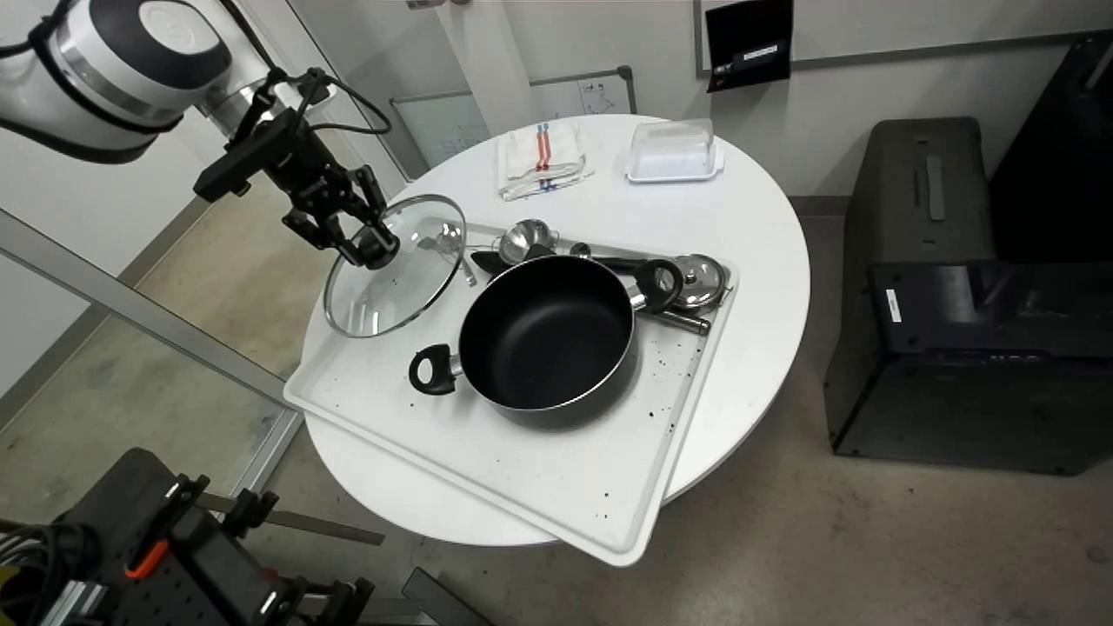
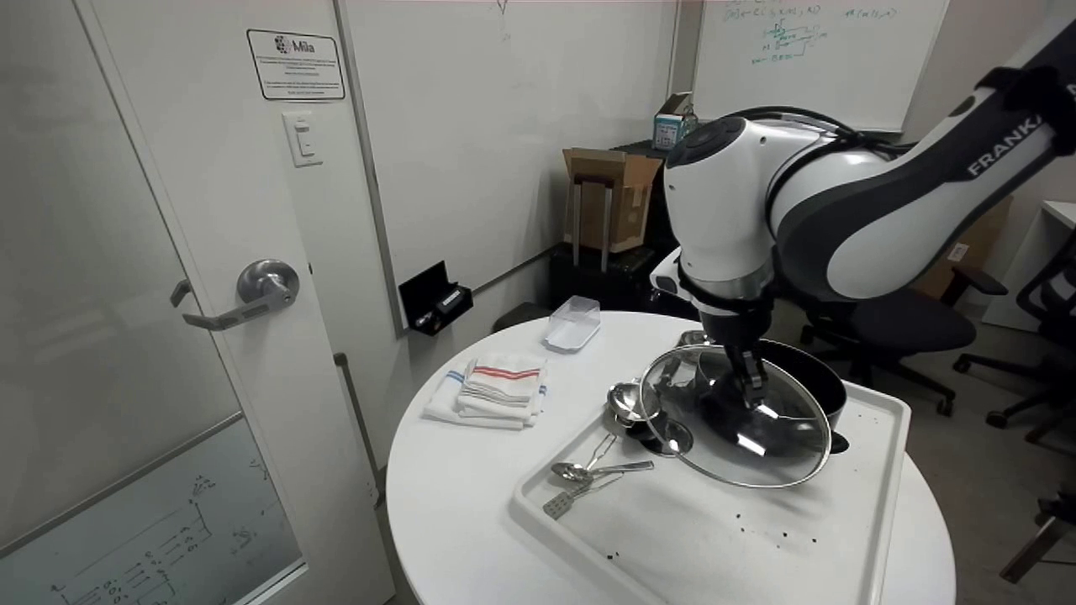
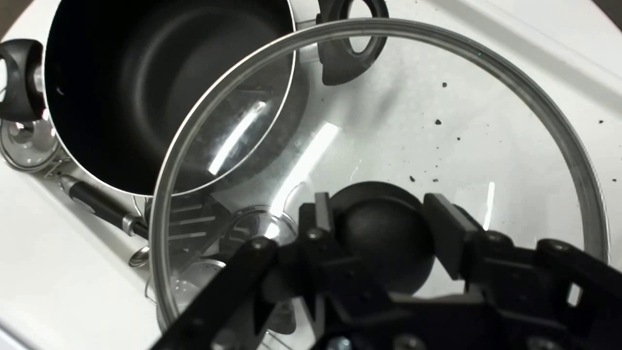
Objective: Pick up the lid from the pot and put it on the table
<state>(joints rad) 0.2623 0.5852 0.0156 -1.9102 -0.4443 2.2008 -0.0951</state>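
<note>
Your black fingers (image 3: 447,234) are clamped on the round black knob (image 3: 385,232), likely the surest grip, holding the metal-rimmed round glass lid (image 1: 403,278) tilted above the white rectangular tray (image 1: 556,474), off the round black pot (image 1: 549,335), presumably bound for the round white counter (image 1: 756,235).

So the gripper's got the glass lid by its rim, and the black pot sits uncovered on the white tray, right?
Not by the rim: the wrist view shows the gripper holding the glass lid by its dark knob. The rest stands.
</note>
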